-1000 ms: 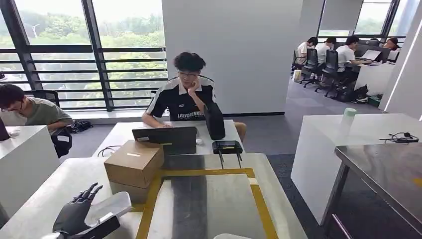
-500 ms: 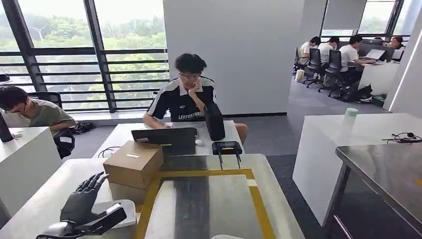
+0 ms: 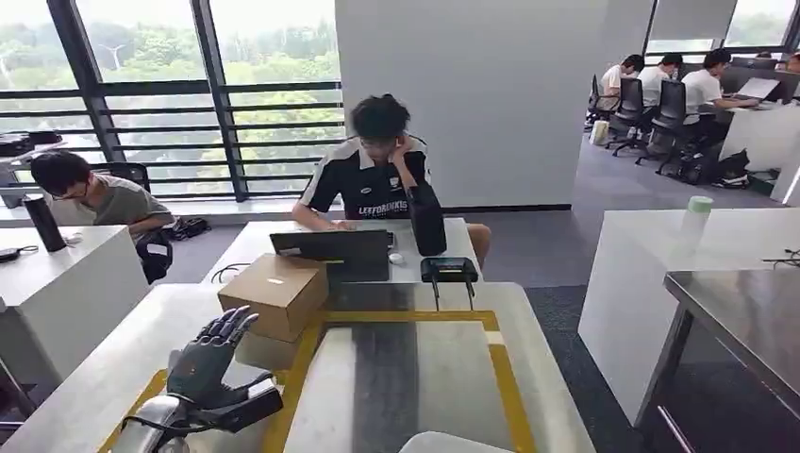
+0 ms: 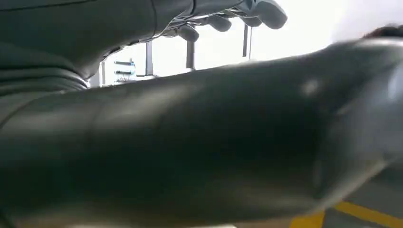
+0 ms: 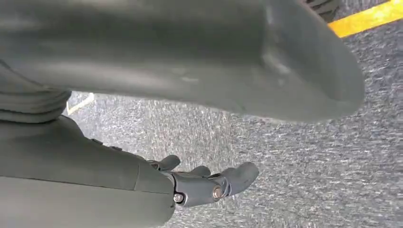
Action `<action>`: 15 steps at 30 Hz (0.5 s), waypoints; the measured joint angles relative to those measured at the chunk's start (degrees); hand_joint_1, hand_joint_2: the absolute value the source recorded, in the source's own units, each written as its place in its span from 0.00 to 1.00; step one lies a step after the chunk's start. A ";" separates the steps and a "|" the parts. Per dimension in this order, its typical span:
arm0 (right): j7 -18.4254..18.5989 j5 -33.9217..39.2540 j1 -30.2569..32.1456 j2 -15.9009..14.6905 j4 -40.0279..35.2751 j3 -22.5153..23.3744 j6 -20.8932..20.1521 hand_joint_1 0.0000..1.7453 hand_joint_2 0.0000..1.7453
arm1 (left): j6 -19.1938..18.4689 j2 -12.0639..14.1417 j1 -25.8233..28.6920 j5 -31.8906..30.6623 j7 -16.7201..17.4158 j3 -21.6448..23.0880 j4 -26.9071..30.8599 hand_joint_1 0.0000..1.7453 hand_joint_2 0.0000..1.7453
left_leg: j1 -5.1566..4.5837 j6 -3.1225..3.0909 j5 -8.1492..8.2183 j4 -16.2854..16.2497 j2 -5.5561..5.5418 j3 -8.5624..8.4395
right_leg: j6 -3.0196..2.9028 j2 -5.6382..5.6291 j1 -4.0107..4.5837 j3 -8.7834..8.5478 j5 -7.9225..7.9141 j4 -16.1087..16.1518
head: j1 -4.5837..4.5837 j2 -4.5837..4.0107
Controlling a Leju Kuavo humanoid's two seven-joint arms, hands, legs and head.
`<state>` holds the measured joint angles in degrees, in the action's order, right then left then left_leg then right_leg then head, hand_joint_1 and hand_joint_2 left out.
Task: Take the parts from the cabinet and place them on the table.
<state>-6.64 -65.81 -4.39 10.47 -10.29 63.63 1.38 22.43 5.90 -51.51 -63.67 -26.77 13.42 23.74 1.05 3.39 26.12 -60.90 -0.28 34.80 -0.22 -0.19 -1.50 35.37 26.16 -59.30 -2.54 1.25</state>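
Camera swung left since before; left hand point(image 3: 209, 368) raised over bench point(image 3: 113, 363), fingers point(image 3: 226, 326) spread, empty; right hand point(image 5: 209, 183) hanging, loosely open.

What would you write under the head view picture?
Left hand raised over the table, beside a cardboard box.

A cardboard box point(image 3: 275, 295) sat near the table's point(image 3: 415, 377) far left corner. Beyond its far edge, a person point(image 3: 377, 170) sat behind a laptop point(image 3: 332, 247).
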 joint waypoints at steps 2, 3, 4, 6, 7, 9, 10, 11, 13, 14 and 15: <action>-0.02 0.00 -0.14 0.04 0.00 0.00 0.05 0.00 0.00 | 0.00 -0.09 0.19 -0.02 -0.13 0.22 0.02 0.00 0.00 | -0.02 -0.61 0.17 1.08 -0.21 -0.03 | 0.72 -0.06 0.21 0.70 -0.39 -0.43 | -0.04 0.02; 0.00 0.00 -0.11 0.09 0.00 0.00 0.04 0.00 0.00 | 0.00 -0.18 0.37 0.00 -0.18 0.24 0.15 0.00 0.00 | -0.23 -0.97 0.27 0.88 -0.34 0.32 | 1.18 -0.03 0.16 0.93 -0.77 -0.20 | -0.06 0.02; 0.04 0.02 -0.10 0.09 0.00 0.00 0.07 0.00 0.00 | 0.00 -0.31 0.48 0.00 -0.44 0.31 0.22 0.00 0.00 | -0.14 -1.34 0.07 0.95 -0.33 0.48 | 1.49 -0.02 0.15 1.04 -0.91 -0.11 | -0.06 0.02; 0.30 0.44 -0.11 0.09 0.00 0.00 0.04 0.00 0.00 | 0.00 -0.42 0.41 0.00 -0.79 0.63 0.46 0.00 0.00 | 0.06 -2.52 -0.41 1.31 -0.17 0.63 | 1.78 0.09 0.10 1.53 1.49 -1.85 | -0.10 0.02; 0.48 0.61 -0.10 0.13 0.00 0.06 0.00 0.00 0.00 | 0.00 -0.48 0.39 0.00 -0.89 0.72 0.59 0.00 0.00 | -0.03 -3.08 -0.62 1.32 -0.07 0.87 | 1.81 0.08 0.16 2.72 4.38 -5.54 | -0.21 0.02; 0.61 1.03 -0.14 0.13 0.00 0.42 0.04 0.00 0.00 | -0.20 -0.96 0.41 0.00 -0.85 0.98 0.68 0.00 1.00 | -0.49 -3.85 -1.15 1.30 -0.06 1.60 | 1.71 0.08 0.53 5.96 9.27 -15.01 | -0.30 0.02; 0.65 1.07 -0.16 0.13 0.00 0.61 0.07 0.00 0.00 | -0.26 -1.09 0.42 -0.02 -0.83 1.16 0.66 0.00 1.00 | -0.76 -4.12 -1.44 1.29 -0.06 2.01 | 1.46 0.07 0.76 6.63 10.11 -17.48 | -0.41 0.02; 0.79 1.11 -0.18 0.13 0.00 0.81 0.13 0.00 0.00 | -0.35 -1.16 0.42 0.00 -0.76 1.18 0.66 0.00 1.00 | -1.08 -4.35 -1.87 1.27 -0.10 2.49 | 0.96 0.06 1.12 5.88 9.61 -17.32 | -0.41 0.02; 0.77 1.07 -0.18 0.13 0.00 0.83 0.11 0.00 0.00 | -0.35 -1.16 0.42 0.13 -0.74 1.20 0.68 0.00 1.00 | -1.61 -4.57 -2.55 1.25 -0.20 3.11 | -0.31 -0.01 1.90 1.04 6.10 -10.22 | -0.41 0.02; 0.76 1.05 -0.24 0.13 0.00 0.83 0.11 0.00 0.00 | -0.33 -1.12 0.42 0.37 -0.85 1.20 0.72 0.00 1.00 | -1.83 -4.60 -2.87 1.26 -0.27 3.36 | -1.23 -0.10 2.57 -2.60 4.13 -4.75 | -0.41 0.02; 0.76 1.03 -0.42 0.07 -0.02 0.83 0.11 0.00 0.00 | -0.24 -1.05 0.43 0.55 -0.96 1.20 0.83 0.00 1.00 | -1.77 -4.61 -3.24 1.27 -0.13 3.48 | -2.56 -0.18 3.05 -4.95 5.11 -0.15 | -0.37 0.02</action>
<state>-5.88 -64.78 -4.81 10.54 -10.32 64.46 1.49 22.18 4.85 -51.08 -63.12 -27.74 14.62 24.57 -0.72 -1.22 22.88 -59.63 -0.40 38.29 -2.78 -0.37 1.55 30.42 31.27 -59.46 -2.91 1.27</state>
